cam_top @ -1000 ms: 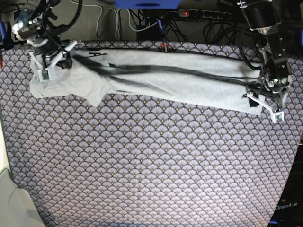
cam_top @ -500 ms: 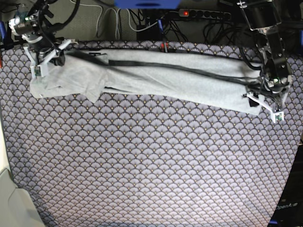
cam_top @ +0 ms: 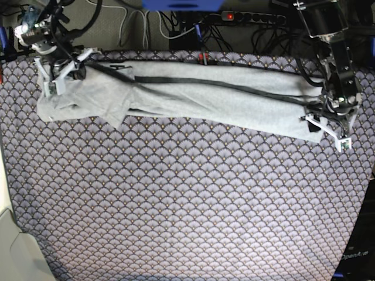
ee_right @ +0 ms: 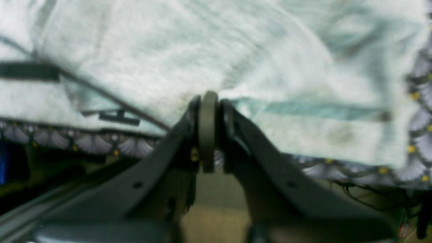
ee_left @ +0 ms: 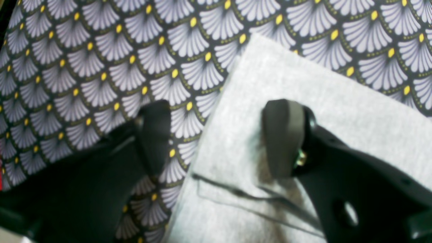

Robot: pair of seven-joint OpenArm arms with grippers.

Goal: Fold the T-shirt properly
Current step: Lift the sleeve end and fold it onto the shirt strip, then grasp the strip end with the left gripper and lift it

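Left wrist: left gripper (ee_left: 216, 135) stands wide open, 1 finger (ee_left: 283, 135) over a corner of the shirt (ee_left: 303, 101), the other over the cloth (ee_left: 84, 67). Nothing is held. To grip well, it needs to drop so the lower finger slides under the hem before closing.
Right wrist: right gripper (ee_right: 208, 114) is pinched closed on a shirt (ee_right: 168, 50) edge, fabric bunched at the pads. The picture is blurred.
Base: shirt (cam_top: 199, 96) lies as a long narrow band along the far side of the cloth (cam_top: 187, 205), right gripper (cam_top: 58, 73) at 1 end, left gripper (cam_top: 328, 126) at the other. Both ends should lift together, I judge.
Around: cables and a power strip (cam_top: 246, 17) behind the table, clear of the fold path.
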